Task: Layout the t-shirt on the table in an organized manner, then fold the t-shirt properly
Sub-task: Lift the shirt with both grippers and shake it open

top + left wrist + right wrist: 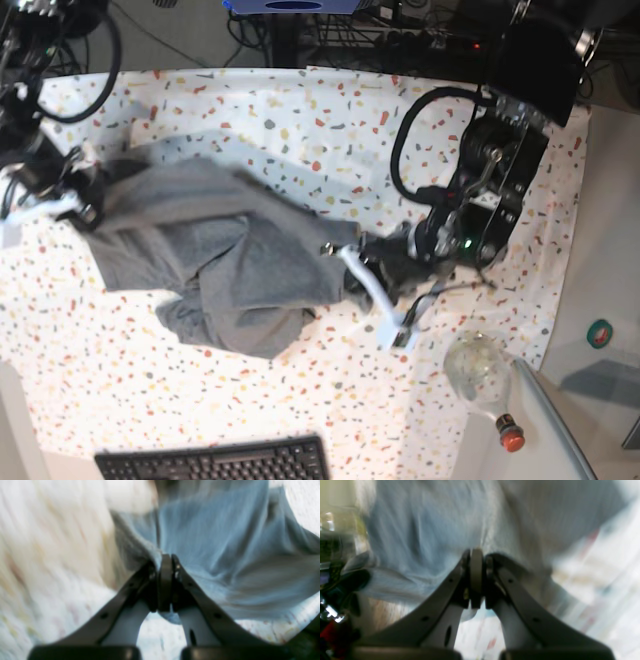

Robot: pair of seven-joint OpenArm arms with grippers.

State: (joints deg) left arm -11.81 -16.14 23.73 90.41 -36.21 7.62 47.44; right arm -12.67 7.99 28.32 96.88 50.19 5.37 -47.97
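The grey t-shirt (pixel 225 255) lies crumpled on the speckled table (pixel 300 120), stretched between both arms. My left gripper (pixel 345 262) sits at the shirt's right edge, and in the left wrist view the left gripper (pixel 166 558) is shut on a fold of the t-shirt (pixel 215 542). My right gripper (pixel 85 205) is at the shirt's left end. The right wrist view shows the right gripper (pixel 476 553) shut on the t-shirt (pixel 425 535). Both wrist views are blurred by motion.
A black keyboard (pixel 215 462) lies at the table's front edge. A clear round bottle (pixel 478 372) with a red cap rests near the front right corner. Cables and equipment stand along the back edge.
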